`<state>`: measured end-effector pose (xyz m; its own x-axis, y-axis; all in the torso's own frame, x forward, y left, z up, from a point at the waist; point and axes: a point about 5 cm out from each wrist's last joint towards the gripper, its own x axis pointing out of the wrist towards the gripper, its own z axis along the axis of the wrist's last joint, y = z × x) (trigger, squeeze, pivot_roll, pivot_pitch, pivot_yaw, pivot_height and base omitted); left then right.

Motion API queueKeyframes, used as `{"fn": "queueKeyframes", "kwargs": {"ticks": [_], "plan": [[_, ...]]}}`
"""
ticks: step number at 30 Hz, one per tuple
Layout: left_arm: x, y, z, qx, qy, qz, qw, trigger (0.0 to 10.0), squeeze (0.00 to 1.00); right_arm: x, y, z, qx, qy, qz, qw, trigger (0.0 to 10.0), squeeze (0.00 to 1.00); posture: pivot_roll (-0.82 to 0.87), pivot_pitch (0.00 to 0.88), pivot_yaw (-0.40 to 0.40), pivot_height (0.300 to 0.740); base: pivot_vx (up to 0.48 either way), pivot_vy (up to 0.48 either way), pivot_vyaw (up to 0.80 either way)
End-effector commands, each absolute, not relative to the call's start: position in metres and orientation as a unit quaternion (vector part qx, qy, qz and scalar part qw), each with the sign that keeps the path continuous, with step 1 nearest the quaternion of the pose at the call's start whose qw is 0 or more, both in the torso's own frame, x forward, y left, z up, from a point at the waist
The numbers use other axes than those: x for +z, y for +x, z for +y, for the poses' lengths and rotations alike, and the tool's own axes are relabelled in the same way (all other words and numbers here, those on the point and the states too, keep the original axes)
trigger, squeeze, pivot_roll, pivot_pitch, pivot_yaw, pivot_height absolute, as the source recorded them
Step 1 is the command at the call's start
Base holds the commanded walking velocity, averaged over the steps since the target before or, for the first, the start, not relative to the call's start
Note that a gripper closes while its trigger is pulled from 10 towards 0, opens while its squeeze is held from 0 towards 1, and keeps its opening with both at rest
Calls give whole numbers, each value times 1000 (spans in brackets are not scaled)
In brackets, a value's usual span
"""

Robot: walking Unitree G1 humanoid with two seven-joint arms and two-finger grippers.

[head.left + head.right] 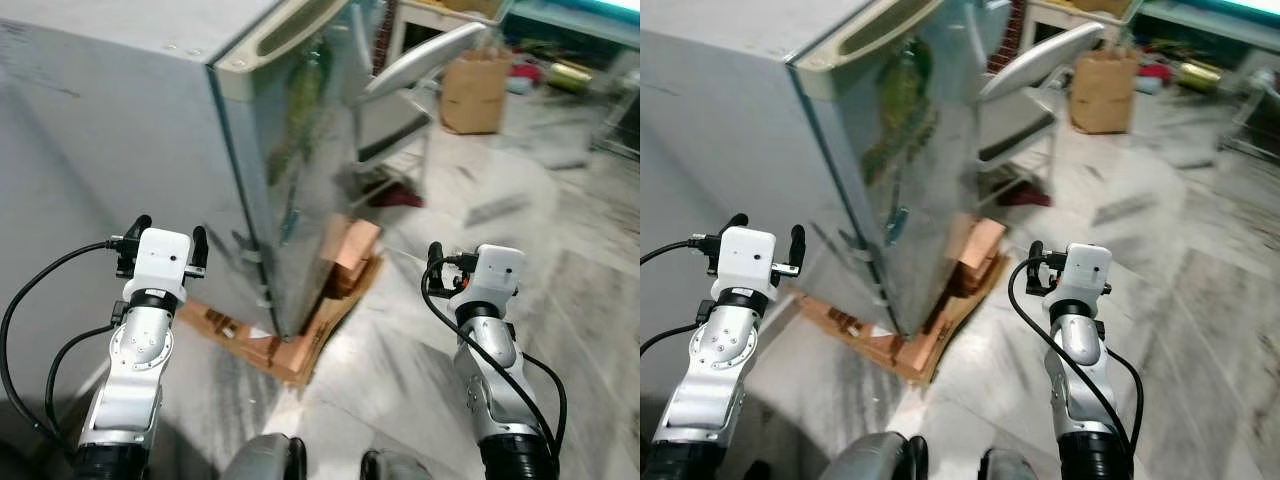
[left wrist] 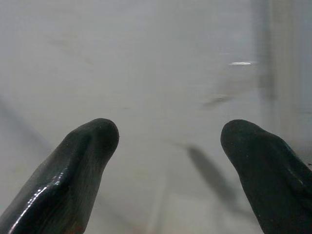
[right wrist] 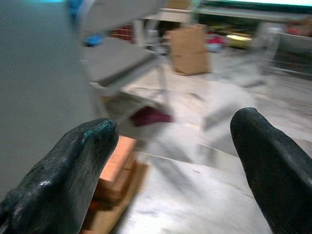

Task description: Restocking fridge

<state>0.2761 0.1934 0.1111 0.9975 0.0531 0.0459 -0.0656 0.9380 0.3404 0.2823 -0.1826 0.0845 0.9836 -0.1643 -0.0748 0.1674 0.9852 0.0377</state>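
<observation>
Your left claw (image 2: 165, 170) is hanging with its two black fingers (image 2: 80, 170) spread apart and gripping nothing, facing the plain grey side wall of the fridge (image 1: 110, 130) at close range. In the head view that same claw (image 1: 165, 240) is sitting up near the fridge's front left corner, with black cables looping off the silver arm below it.

Your right claw (image 3: 175, 165) is also standing with its fingers (image 3: 265, 165) parted and carrying nothing, pointing across the pale marbled floor (image 1: 560, 300). You're seeing it out in the open (image 1: 1035, 265), off to the right of the fridge and not touching it.

The fridge is standing right ahead of you, door shut, its shiny front (image 1: 910, 160) reflecting green shapes. It's resting on a base of brown cardboard and reddish blocks (image 1: 300, 340) that sticks out beneath the near corner.

Beyond the fridge, a grey folding chair (image 1: 1025, 80) is standing just beside the door edge. Farther back, a brown paper bag (image 1: 475, 90) is sitting on the floor, and behind it clutter is blurring out along the far wall.
</observation>
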Motion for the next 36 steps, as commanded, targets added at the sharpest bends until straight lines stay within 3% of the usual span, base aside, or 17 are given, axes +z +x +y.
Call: {"fn": "queueKeyframes", "kwargs": {"ticks": [1, 7, 36], "plan": [[106, 275, 185, 14, 152, -8, 988, 10000, 0, 84, 280, -188, -90, 15, 41, 995, 10000, 0, 79, 136, -23, 740, 0, 0, -800], [100, 273, 177, 2, 140, -5, 990, 10000, 0, 80, 283, -181, -71, 13, 53, 996, 10000, 0, 99, 141, -68, 740, 0, 0, -728], [93, 272, 189, 59, 84, 26, 994, 10000, 0, 79, 284, -176, -48, 12, 66, 997, 10000, 0, 96, 166, -109, 740, 0, 59, -91]]}}
